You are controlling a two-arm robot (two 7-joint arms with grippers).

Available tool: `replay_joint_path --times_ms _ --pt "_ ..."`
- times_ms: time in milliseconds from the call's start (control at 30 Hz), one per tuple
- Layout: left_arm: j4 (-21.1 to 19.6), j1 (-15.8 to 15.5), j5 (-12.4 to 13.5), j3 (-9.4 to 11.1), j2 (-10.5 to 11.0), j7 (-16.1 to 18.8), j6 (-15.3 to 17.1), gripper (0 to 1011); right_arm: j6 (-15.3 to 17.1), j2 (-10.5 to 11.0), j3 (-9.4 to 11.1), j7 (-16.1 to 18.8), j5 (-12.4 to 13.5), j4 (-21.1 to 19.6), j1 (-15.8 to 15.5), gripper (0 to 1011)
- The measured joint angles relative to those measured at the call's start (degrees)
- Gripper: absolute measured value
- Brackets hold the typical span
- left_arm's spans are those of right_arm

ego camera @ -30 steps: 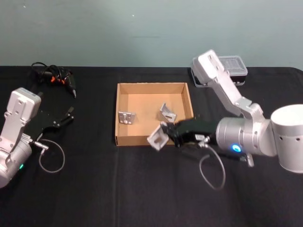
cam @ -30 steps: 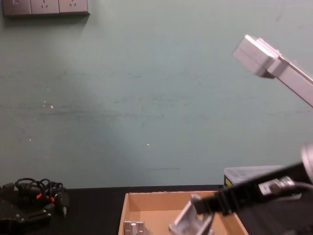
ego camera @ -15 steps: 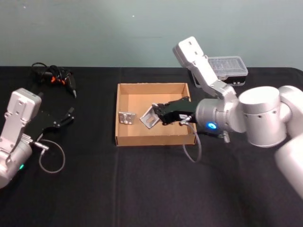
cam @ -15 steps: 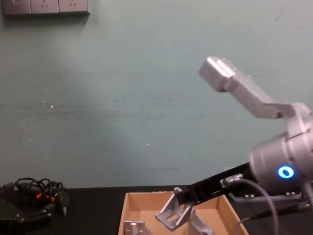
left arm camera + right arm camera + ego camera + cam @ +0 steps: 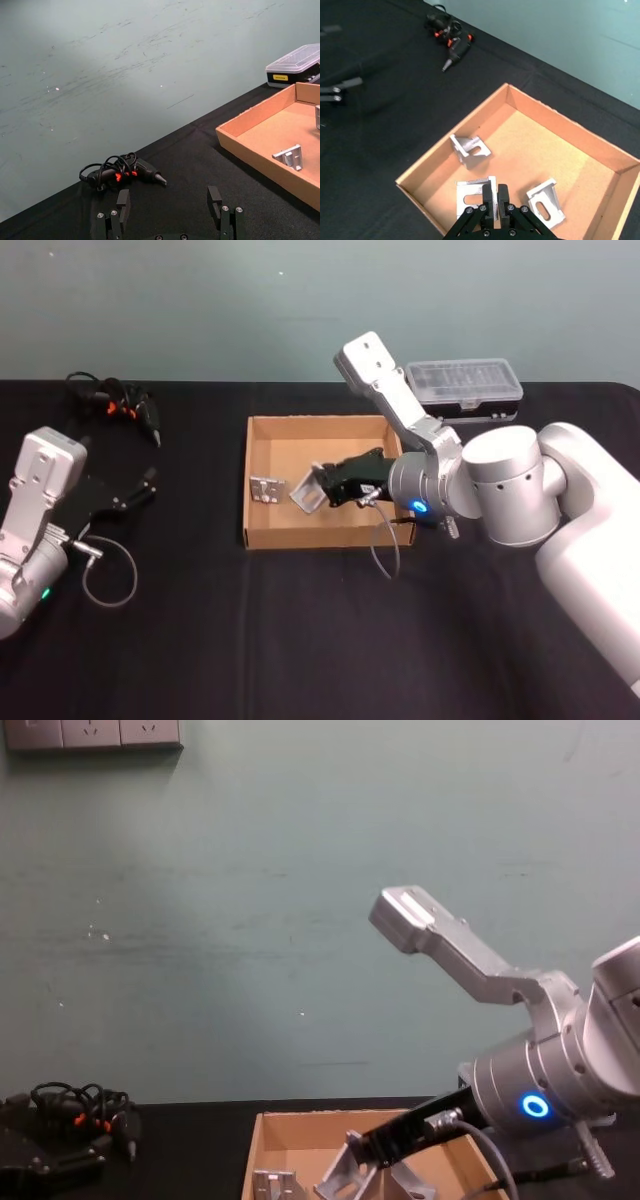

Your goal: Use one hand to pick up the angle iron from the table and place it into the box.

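The right hand (image 5: 322, 486) hung over the middle of the box (image 5: 262, 537), jaws pinched on the angle iron (image 5: 306, 492). The left hand (image 5: 145, 484), jaws spread and empty, sat at nine o'clock on the bench (image 5: 300, 640). No writing was legible.

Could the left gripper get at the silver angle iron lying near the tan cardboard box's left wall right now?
Probably yes: the left gripper is open beside the shallow tan cardboard box, nothing between. The lying silver angle iron sits uncovered; the right gripper holds another bracket just beside it.
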Motion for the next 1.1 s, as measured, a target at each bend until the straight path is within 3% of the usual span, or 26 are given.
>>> replay_joint_path --times_ms 167,500,667,700,767,1067,1100 --pt "0.0 0.0 0.0 0.0 0.0 0.0 0.0 1011 0.2 -0.7 0.0 -0.1 -0.8 1.8 0.4 66" --pt "0.0 0.0 0.0 0.0 0.0 0.0 0.0 1011 0.2 -0.5 0.1 -0.1 -0.7 1.4 0.4 82" --pt "0.0 0.0 0.0 0.0 0.0 0.0 0.0 1011 0.2 -0.5 0.1 -0.1 -0.7 1.2 0.3 202" --pt "0.0 0.0 0.0 0.0 0.0 0.0 0.0 1011 0.2 -0.5 0.1 -0.1 -0.6 1.2 0.3 283" --pt "0.0 0.0 0.0 0.0 0.0 0.0 0.0 1011 0.2 -0.5 0.1 -0.1 -0.6 1.2 0.3 303" --pt "0.0 0.0 0.0 0.0 0.0 0.0 0.0 1011 0.1 -0.4 0.1 -0.1 -0.6 1.0 0.3 627" --pt "0.0 0.0 0.0 0.0 0.0 0.0 0.0 1011 0.1 -0.4 0.1 -0.1 -0.5 1.0 0.3 627"
